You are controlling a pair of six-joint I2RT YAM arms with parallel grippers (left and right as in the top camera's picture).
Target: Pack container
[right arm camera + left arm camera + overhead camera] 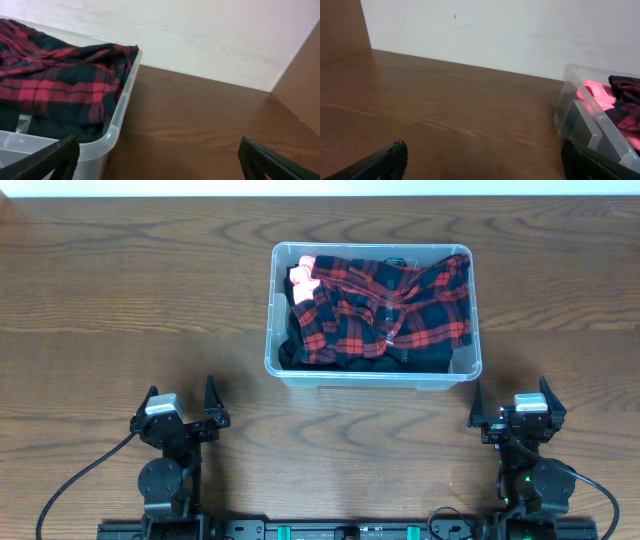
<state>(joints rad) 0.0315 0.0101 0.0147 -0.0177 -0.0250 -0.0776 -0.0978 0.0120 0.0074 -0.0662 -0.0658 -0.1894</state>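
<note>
The clear plastic container [373, 370] stands in the middle of the wooden table, filled with a red-and-black plaid cloth [385, 305], a pink item [301, 275] at its back left corner and dark fabric below. Its left corner [594, 125] shows in the left wrist view, its right corner [117, 127] in the right wrist view with the plaid cloth [60, 82] over the rim. My left gripper [180, 415] rests open near the front left, apart from the container. My right gripper [517, 408] rests open at the front right, just beside the container's front right corner. Neither holds anything.
A white wall [510, 30] runs behind the table's far edge. Black cables [75, 485] trail from both grippers out to the sides and down to the front edge. Bare wood [120, 300] lies left and right of the container.
</note>
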